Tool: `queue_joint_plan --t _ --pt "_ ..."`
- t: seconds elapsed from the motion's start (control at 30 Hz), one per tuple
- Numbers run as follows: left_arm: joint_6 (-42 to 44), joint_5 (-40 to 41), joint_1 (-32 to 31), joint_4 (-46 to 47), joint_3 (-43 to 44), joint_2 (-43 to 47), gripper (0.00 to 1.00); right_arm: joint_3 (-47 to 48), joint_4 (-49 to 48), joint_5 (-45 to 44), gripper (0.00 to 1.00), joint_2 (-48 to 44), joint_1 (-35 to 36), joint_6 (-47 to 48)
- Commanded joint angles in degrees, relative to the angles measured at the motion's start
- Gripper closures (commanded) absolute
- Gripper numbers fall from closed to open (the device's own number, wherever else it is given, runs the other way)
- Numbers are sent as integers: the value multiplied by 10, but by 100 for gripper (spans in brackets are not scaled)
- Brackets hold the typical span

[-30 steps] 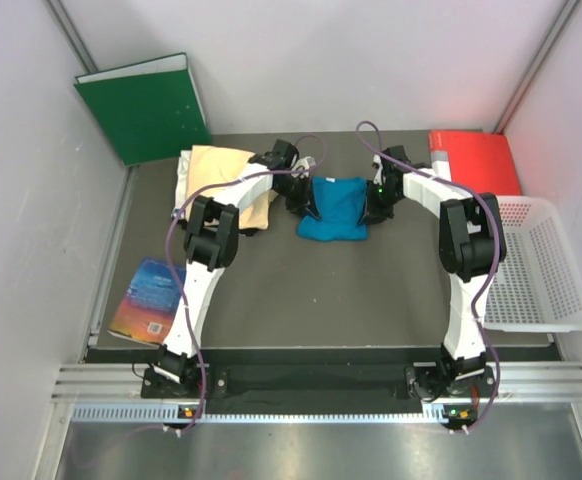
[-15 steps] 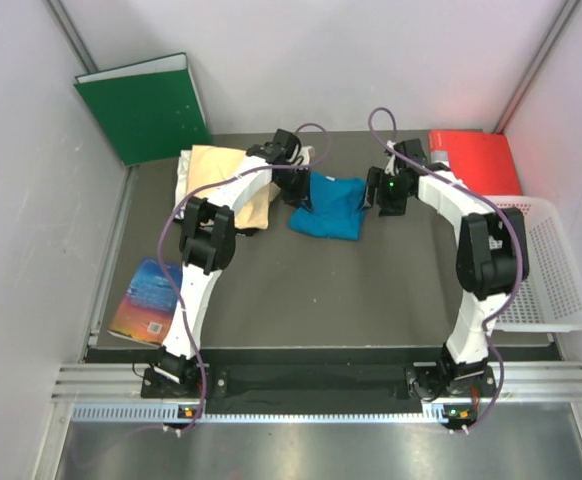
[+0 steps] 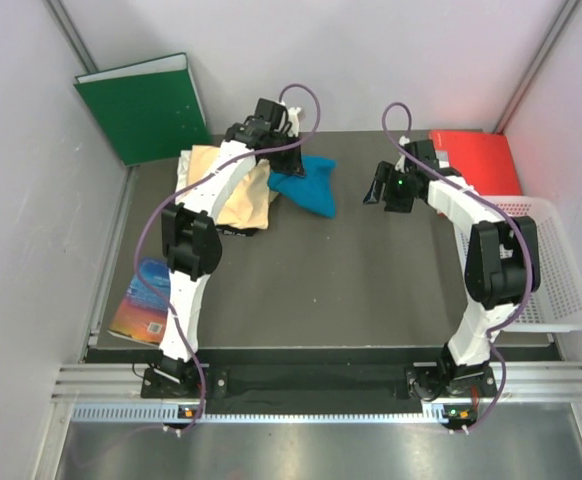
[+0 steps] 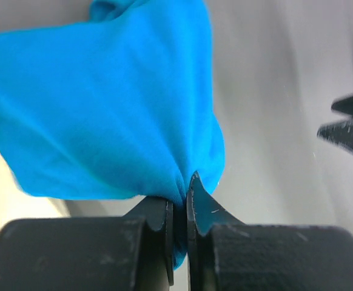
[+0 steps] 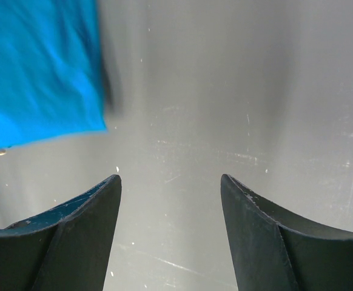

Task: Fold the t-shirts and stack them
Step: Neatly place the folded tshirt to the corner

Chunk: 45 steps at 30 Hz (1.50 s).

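Observation:
The teal-blue t-shirt (image 3: 308,187) hangs bunched from my left gripper (image 3: 276,168), which is shut on a fold of it (image 4: 104,109). In the left wrist view the cloth is pinched between the jaws of my left gripper (image 4: 179,189). The shirt's left edge overlaps the pale yellow-orange t-shirt (image 3: 221,185), which lies folded at the back left of the table. My right gripper (image 3: 379,186) stands open to the right of the teal shirt, apart from it. In the right wrist view my right gripper (image 5: 170,182) has only bare table between its fingers, and the teal shirt (image 5: 37,73) is at the upper left.
A green binder (image 3: 146,105) leans at the back left corner. A red folder (image 3: 476,160) lies at the back right, with a white basket (image 3: 536,265) in front of it. A blue book (image 3: 149,300) lies at the table's left edge.
My right gripper opened, let go of the teal shirt and drew back to the right. My left gripper carried the shirt left and back, up over the edge of the yellow-orange shirt.

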<state>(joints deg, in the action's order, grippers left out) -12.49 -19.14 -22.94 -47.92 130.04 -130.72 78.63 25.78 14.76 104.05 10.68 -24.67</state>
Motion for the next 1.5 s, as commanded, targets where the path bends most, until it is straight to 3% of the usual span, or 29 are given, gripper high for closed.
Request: queue_joint_plan --t 0.0,0.27,0.43,0.53,0.67,1.03,1.27,1.37,1.47 --pt "-13 12 32 43 44 28 100 -1 -21 19 33 6 -3 -5" --pt "-63 -68 62 77 78 15 100 -2 -26 33 34 17 -1 -6" --pt "-151 -135 73 136 137 8 100 -4 -30 40 33 24 -1 -8" --pt "-261 -204 100 240 132 10 100 -9 -35 44 33 24 0 -10" --pt "-333 -218 140 307 152 7 100 -17 -38 50 33 24 -1 -12" --pt "-308 -278 259 255 115 27 100 -23 -40 56 33 26 -1 -11" --pt "-184 -296 272 83 -13 63 100 -18 -43 55 33 29 -2 -10" --pt "-173 -310 268 85 -78 89 100 -14 -43 57 32 35 0 -12" --pt "-160 -309 265 90 -86 106 100 -7 -48 60 33 43 -1 -14"
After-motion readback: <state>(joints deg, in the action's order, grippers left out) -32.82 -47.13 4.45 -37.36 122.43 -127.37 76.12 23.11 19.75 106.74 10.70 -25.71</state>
